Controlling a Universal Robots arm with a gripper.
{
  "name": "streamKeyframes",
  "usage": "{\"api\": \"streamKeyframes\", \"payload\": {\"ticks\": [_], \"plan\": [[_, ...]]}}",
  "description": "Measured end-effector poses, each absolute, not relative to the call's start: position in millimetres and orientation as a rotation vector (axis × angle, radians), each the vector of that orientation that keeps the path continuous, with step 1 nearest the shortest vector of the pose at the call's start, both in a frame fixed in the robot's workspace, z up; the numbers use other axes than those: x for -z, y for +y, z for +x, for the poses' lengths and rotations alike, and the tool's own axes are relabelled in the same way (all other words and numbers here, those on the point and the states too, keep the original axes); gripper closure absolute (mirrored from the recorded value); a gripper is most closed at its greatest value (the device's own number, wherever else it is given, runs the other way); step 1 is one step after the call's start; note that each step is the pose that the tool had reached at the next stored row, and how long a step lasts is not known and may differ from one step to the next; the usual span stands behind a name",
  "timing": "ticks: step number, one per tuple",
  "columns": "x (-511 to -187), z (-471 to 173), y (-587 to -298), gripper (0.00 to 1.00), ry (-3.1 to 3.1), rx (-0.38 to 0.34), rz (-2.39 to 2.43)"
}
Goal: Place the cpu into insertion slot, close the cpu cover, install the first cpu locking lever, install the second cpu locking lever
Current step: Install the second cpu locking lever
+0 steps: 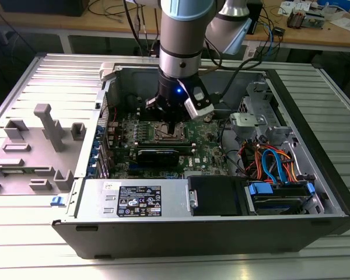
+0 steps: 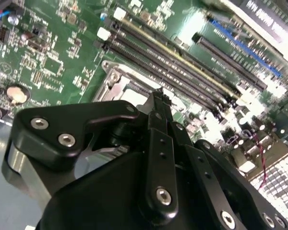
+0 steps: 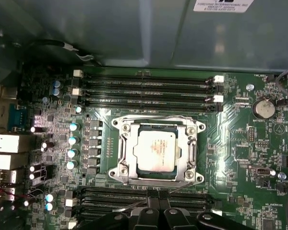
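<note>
The cpu (image 3: 157,151), a square chip with a dull silver top, lies flat in the insertion slot (image 3: 198,128) on the green motherboard. The cpu cover (image 3: 126,143), a silver frame plate, lies down around it, the chip showing through its cut-out. My gripper (image 3: 157,194) is shut, with its black fingertips together at the socket's edge beside the memory slots. A thin wire lever (image 3: 129,206) runs along that side, close to the fingertips. In the second wrist view the gripper (image 2: 158,93) points down just past the slot's rim (image 2: 116,79). In the exterior view the gripper (image 1: 172,125) hangs over the slot (image 1: 163,134) inside the open computer case.
Long black memory slots (image 3: 149,88) flank the socket on two sides. A black expansion card (image 1: 157,154), the power supply (image 1: 140,201) and a bundle of orange and blue cables (image 1: 274,163) sit nearby in the case. A grey fixture (image 1: 44,140) lies at the exterior view's left.
</note>
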State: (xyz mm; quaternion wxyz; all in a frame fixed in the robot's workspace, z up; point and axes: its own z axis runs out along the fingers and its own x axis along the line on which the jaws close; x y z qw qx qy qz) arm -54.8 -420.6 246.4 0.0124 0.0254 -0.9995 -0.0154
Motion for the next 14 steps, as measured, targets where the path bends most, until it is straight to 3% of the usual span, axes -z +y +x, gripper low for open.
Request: {"api": "streamKeyframes", "payload": {"ticks": [14], "plan": [[-242.7,-61.0,-424.5,0.89,-3.115,0.052,0.101]]}}
